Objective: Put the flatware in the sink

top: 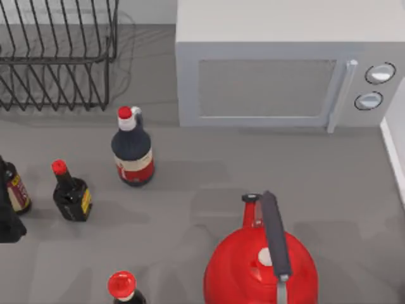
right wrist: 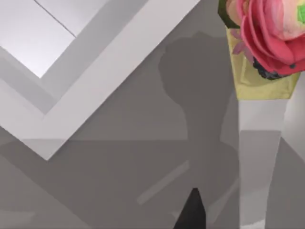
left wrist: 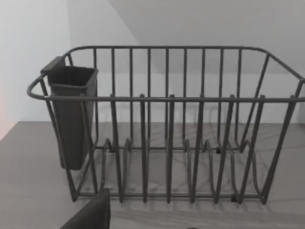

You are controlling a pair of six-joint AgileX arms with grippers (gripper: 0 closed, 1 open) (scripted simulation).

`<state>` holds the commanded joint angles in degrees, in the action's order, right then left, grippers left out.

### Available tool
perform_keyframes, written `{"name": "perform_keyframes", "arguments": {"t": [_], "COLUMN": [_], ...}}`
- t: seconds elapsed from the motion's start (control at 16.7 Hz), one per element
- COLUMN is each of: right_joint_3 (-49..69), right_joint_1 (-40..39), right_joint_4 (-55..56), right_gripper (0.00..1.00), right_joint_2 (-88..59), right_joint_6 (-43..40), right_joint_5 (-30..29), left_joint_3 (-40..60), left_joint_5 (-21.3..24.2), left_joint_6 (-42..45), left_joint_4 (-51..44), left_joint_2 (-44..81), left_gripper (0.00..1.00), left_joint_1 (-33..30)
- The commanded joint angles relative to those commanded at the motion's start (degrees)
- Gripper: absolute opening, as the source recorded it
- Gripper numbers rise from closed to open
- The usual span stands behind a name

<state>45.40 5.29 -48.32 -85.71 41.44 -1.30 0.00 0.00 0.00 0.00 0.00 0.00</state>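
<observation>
No flatware in reach, arms at the frame edges

Dish rack (top: 57, 57) sits upper left on the tabletop (top: 266, 171); whether either end effector is wide or narrow, I cannot tell

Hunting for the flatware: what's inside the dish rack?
Rack: its slots hold nothing I can see, only bare wires. A dark cup hangs on one end; its inside is hidden by its walls, so flatware there can't be ruled out.

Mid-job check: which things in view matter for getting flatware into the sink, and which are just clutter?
Job: pale strip on the counter, possibly the flatware; white rim, possibly the sink.
Clutter: rack, caddy, microwave, bottles, kettle, flower.
</observation>
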Motion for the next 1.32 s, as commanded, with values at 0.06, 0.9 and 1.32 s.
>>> {"name": "perform_keyframes", "arguments": {"t": [0.06, 0.9, 1.32], "right_joint_3": [1.76, 12.89, 41.90], "right_joint_1": [0.04, 0.46, 1.21], "right_joint_4": [-3.67, -17.53, -27.91], "right_gripper": [0.00, 0.00, 0.00], "right_joint_2": [1.07, 3.13, -19.52], "right_joint_6": [-0.04, -0.02, -0.10], "right_joint_5": [0.00, 0.04, 0.07], "left_joint_3": [0.00, 0.00, 0.00], "left_joint_5": [0.00, 0.00, 0.00], "left_joint_6": [0.00, 0.00, 0.00], "left_joint_4": [0.00, 0.00, 0.00], "left_joint_2": [0.00, 0.00, 0.00], "left_gripper": [1.00, 1.00, 1.00], "left_joint_1": [0.00, 0.00, 0.00]}}
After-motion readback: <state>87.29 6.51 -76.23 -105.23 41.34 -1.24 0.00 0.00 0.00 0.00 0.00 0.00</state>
